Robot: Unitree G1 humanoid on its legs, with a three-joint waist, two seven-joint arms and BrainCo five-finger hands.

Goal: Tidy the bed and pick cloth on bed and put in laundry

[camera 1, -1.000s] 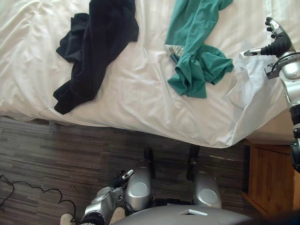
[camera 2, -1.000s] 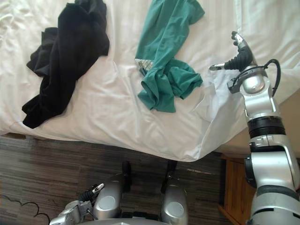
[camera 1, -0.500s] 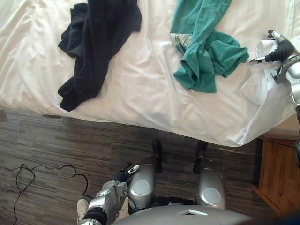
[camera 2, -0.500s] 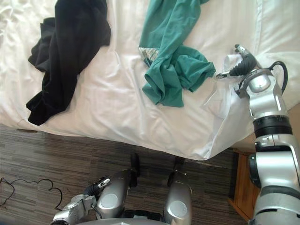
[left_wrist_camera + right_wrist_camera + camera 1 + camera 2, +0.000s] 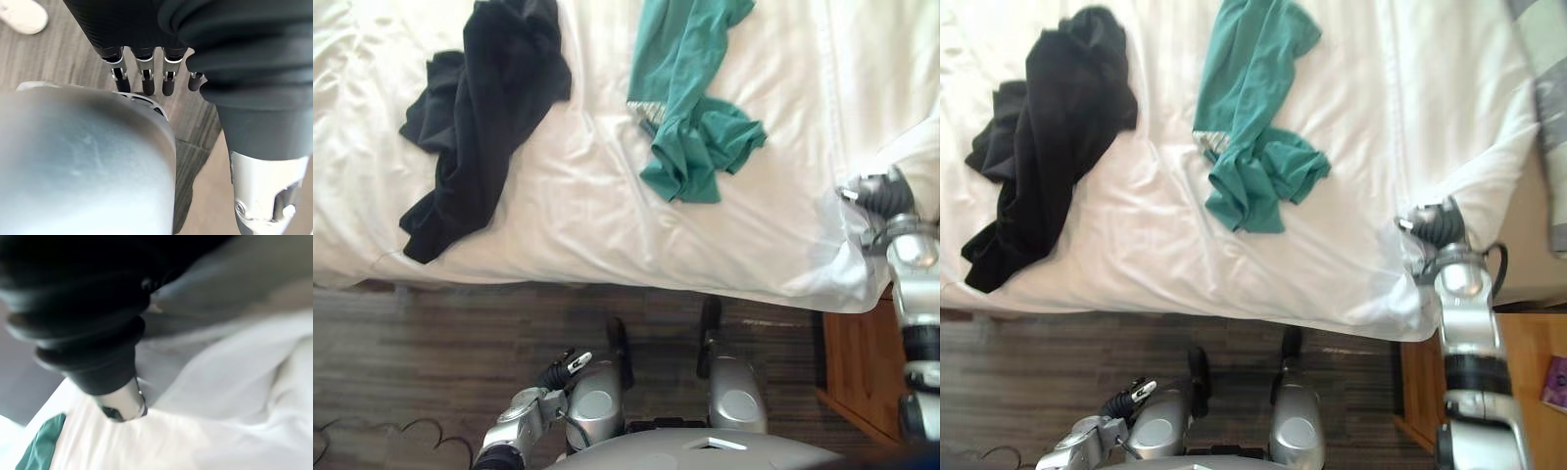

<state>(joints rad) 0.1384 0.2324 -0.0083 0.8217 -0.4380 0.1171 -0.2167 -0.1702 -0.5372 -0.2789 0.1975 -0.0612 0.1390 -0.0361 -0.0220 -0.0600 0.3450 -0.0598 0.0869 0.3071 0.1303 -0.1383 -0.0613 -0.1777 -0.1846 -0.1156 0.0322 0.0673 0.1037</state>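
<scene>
A crumpled black cloth [image 5: 480, 108] lies on the left part of the white bed sheet [image 5: 587, 206]. A teal cloth [image 5: 690, 108] lies bunched near the middle, with part of it reaching toward the far side. My right hand [image 5: 884, 196] is at the bed's near right corner, well right of the teal cloth. Its fingers are curled into the sheet's corner, which bunches around it; the right wrist view has white sheet [image 5: 230, 396] pressed against the hand. My left hand [image 5: 563, 369] hangs low over the floor, fingers [image 5: 146, 81] straight and holding nothing.
A wooden nightstand [image 5: 857, 377] stands just right of the bed's corner, under my right arm. Dark wood-plank floor [image 5: 431, 352] runs along the bed's near edge. A grey-striped pillow [image 5: 1547, 88] lies at the far right. A white shoe [image 5: 22, 14] rests on the floor.
The camera has shifted. My right hand has come down to the bed's near right corner, drawing the folded-back sheet corner flat, and its fingers have curled shut. The left hand has stayed put.
</scene>
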